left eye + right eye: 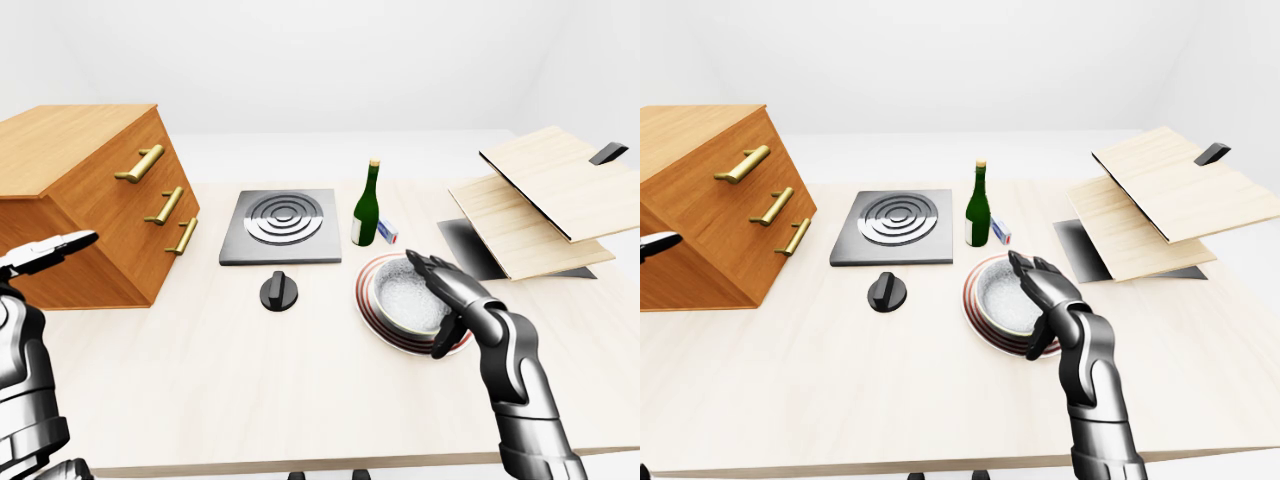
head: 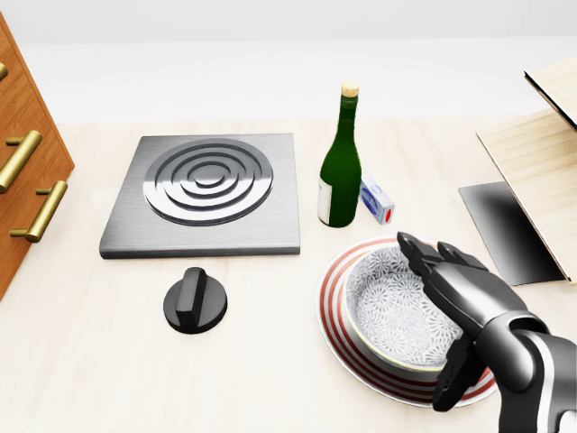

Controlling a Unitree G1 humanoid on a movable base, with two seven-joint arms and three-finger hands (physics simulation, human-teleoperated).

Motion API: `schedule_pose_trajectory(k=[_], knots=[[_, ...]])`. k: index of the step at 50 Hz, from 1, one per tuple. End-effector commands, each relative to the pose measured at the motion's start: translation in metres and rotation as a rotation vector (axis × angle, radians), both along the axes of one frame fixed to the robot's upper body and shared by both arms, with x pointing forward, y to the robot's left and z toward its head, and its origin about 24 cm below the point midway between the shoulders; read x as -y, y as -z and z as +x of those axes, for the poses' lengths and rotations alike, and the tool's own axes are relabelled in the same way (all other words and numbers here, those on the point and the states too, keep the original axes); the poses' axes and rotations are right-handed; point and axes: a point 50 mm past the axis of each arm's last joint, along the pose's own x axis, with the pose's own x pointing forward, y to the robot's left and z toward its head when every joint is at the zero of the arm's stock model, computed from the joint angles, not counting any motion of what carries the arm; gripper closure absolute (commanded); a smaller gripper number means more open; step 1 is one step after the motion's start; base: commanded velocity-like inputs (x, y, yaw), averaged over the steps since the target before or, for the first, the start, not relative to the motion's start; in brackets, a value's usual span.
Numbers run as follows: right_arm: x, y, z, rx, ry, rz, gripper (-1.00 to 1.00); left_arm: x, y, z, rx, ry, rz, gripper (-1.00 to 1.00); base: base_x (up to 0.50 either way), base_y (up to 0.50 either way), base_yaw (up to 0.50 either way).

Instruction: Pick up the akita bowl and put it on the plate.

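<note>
Three-finger right hand (image 2: 469,293): fingers spread wide, gripping nothing, over the bowl's right rim; contact unclear; forearm cut off at the bottom edge of the head view.
Akita bowl (image 2: 388,307): upright on the plate, right side hidden by the hand.
Plate (image 2: 330,307): red-ringed; lower right rim covered by the thumb.
Bottle (image 2: 341,162): upright, just above the plate.
Left hand (image 1: 45,252): far left in the left-eye view, fingers straight, empty.

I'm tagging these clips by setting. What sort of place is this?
Likely a simulated kitchen counter: a stove burner with its black knob, a green wine bottle, and the akita bowl sitting on a red-striped plate.
</note>
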Motion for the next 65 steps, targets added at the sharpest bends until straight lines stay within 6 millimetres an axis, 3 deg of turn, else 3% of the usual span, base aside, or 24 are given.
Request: schedule_pose_trajectory(k=[1,12,23,27,34,50,55,59,65], knots=[[0.0,-0.005,-0.001,0.023,0.001,-0.012,-1.0,0.002,-0.002,0.006,0.0,0.001,0.0,-1.0,0.0,0.0,0.0],[0.001,-0.014,-0.004,0.064,0.006,-0.034,-1.0,0.003,-0.002,0.006,0.0,0.001,0.0,-1.0,0.0,0.0,0.0],[-0.005,-0.047,-0.013,0.216,0.011,-0.11,-1.0,0.008,0.01,-0.013,-0.004,0.0,-0.003,-1.0,0.0,0.0,0.0],[-0.004,-0.051,-0.016,0.234,0.023,-0.125,-1.0,0.011,0.015,-0.018,-0.004,0.0,-0.005,-1.0,0.0,0.0,0.0],[-0.009,-0.057,-0.033,0.283,0.039,-0.152,-1.0,0.015,0.022,-0.035,-0.005,0.0,-0.006,-1.0,0.0,0.0,0.0],[-0.01,-0.104,-0.072,0.532,0.129,-0.239,-1.0,0.015,0.03,-0.069,-0.006,0.0,-0.01,-1.0,0.0,0.0,0.0],[-0.015,-0.129,-0.083,0.669,0.145,-0.275,-1.0,0.013,0.031,-0.081,-0.006,-0.001,-0.009,-1.0,0.0,0.0,0.0],[-0.03,-0.142,-0.087,0.741,0.018,-0.374,-1.0,0.014,0.031,-0.086,-0.006,0.0,-0.008,-1.0,0.0,0.0,0.0],[-0.078,-0.162,-0.107,0.892,-0.434,-0.64,-1.0,0.014,0.032,-0.089,-0.006,0.001,-0.01,-1.0,0.0,0.0,0.0]])
